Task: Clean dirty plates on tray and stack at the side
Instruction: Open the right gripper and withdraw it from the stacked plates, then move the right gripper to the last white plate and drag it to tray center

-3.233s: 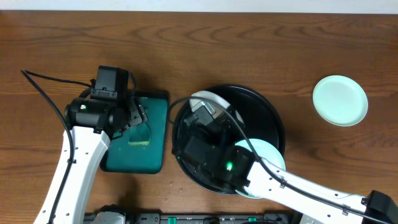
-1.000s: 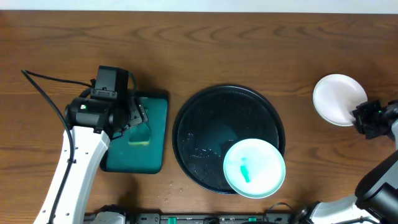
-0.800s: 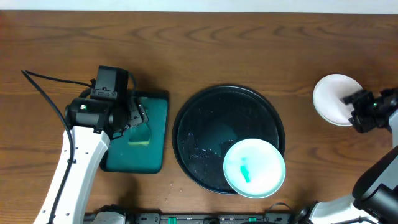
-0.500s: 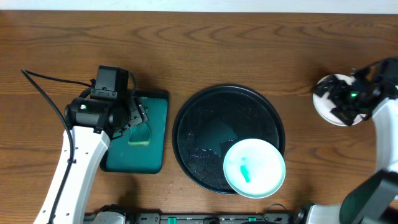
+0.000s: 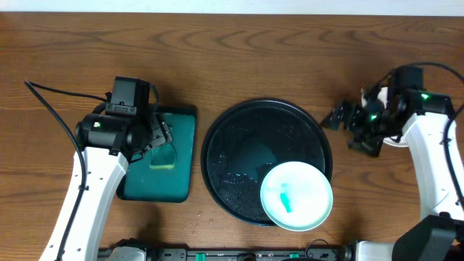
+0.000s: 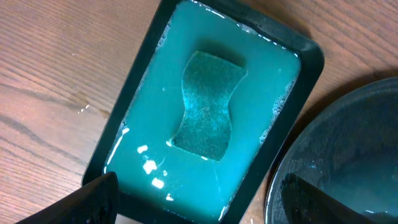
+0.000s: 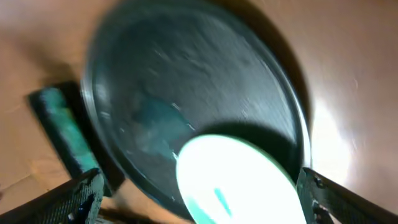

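A dirty white plate (image 5: 296, 196) with a green smear (image 5: 285, 199) lies at the front right of the round black tray (image 5: 239, 138). My right gripper (image 5: 348, 130) hangs open and empty just off the tray's right rim, pointing at it. In the right wrist view, blurred by motion, the plate (image 7: 239, 177) sits low between the fingers (image 7: 81, 198). The clean plate at the right side is hidden under my right arm. My left gripper (image 5: 156, 138) hovers open over the sponge (image 6: 208, 106), which lies in teal water; it holds nothing.
The rectangular dark basin (image 6: 311, 59) with the sponge stands just left of the round tray (image 6: 348, 155). Wet drops speckle the round tray's bottom. A black cable (image 5: 51, 101) trails over the table at the far left.
My right gripper opened beside the clean plate at the right, then swung left to the round tray's rim. The left arm and the dirty plate have stayed put.
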`<state>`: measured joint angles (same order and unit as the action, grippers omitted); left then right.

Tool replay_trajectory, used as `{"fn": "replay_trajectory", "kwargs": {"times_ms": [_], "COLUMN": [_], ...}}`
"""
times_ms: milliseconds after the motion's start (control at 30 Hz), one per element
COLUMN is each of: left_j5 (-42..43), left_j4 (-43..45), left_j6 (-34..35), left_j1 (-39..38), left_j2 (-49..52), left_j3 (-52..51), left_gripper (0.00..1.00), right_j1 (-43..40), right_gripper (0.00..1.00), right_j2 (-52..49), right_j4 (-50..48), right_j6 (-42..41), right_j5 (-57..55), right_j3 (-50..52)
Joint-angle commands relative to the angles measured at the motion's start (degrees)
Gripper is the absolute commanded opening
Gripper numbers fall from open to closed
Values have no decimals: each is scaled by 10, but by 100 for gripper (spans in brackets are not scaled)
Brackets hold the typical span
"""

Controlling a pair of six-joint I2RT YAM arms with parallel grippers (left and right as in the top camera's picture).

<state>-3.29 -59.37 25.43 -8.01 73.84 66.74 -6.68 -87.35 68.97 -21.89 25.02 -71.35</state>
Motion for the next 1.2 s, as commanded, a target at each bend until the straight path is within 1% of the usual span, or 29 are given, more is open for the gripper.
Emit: {"fn": "replay_trajectory", "kwargs": {"times_ms": [0, 100, 200, 300, 433, 667, 833, 900, 967, 1033, 1067, 1100, 1133, 1167], "left_j5": [-2, -1, -1, -1, -2, -2, -2, -2, -2, -2, -2, -2, -2, -2], "left_j4": [-2, -2, -3, -4, -6, -6, -6, -6, -6, -6, -6, -6, -6, -6], "left_j6": [-3, -3, -3, -3, -3, -4, -4, -4, -4, -4, -3, -3, -4, -3], "left_j1": [1, 1, 1, 1, 1, 1, 1, 1, 1, 1, 1, 1, 1, 1], "left_j2": [3, 3, 3, 3, 3, 3, 3, 3, 3, 3, 3, 3, 3, 3], "left_j3": [10, 10, 10, 10, 10, 10, 10, 10, 10, 10, 10, 10, 10, 10], "left_gripper": [83, 83, 83, 83, 83, 83, 84, 84, 84, 84, 84, 83, 83, 83], "right_j1": [43, 94, 139, 172, 207, 245, 259, 261, 261, 262, 262, 262, 262, 262], "right_gripper": [98, 99, 99, 99, 97, 88, 87, 84, 77, 64, 55, 44, 36, 35], "right_j2": [9, 18, 25, 26, 26, 36, 51, 57, 65, 69, 70, 70, 70, 70], "right_j4": [42, 76, 91, 106, 103, 68, 47, 31, 14, -5, -17, -25, -32, -42], "right_j6": [-84, -120, -151, -206, -261, -301, -340, -345, -352, -353, -354, -359, -364, -367], "right_j5": [-130, -178, -179, -190, -190, -193, -191, -186, -187, -188, -188, -188, -188, -188], "right_j3": [-5, -1, 6, 21, 71, 169, 219, 241, 263, 278, 286, 292, 297, 305]}}
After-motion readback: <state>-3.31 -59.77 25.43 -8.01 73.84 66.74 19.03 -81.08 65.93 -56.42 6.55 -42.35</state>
